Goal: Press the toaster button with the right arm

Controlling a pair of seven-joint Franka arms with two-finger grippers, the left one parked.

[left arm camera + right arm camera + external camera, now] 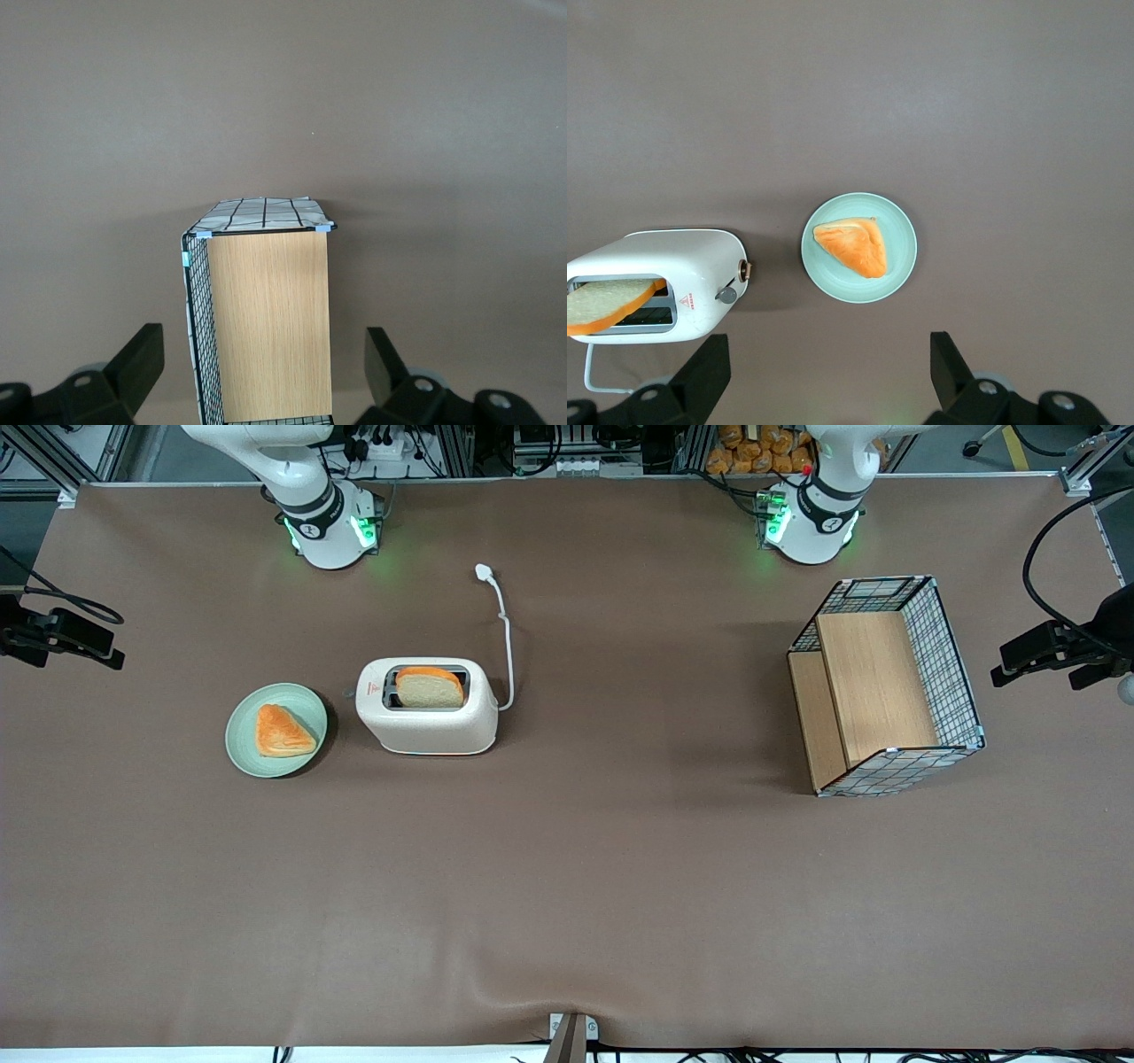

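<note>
The cream-white toaster (pixel 434 722) stands on the brown table with a slice of bread (pixel 430 688) upright in its top slot. It also shows in the right wrist view (pixel 682 266). The toaster button (pixel 726 295) is a small grey knob on the narrow end by the red triangle mark, facing the plate; it also shows in the front view (pixel 348 692). My right gripper (pixel 830 372) is open and empty, high above the table, over bare cloth near the toaster's button end and the plate. Both arms' bases show in the front view.
A pale green plate (pixel 299 701) with an orange pastry (pixel 282 732) lies beside the toaster's button end; the plate (pixel 899 257) is in the right wrist view too. The toaster's white cord and plug (pixel 484 573) trail toward the arm bases. A wire-mesh wooden basket (pixel 886 686) stands toward the parked arm's end.
</note>
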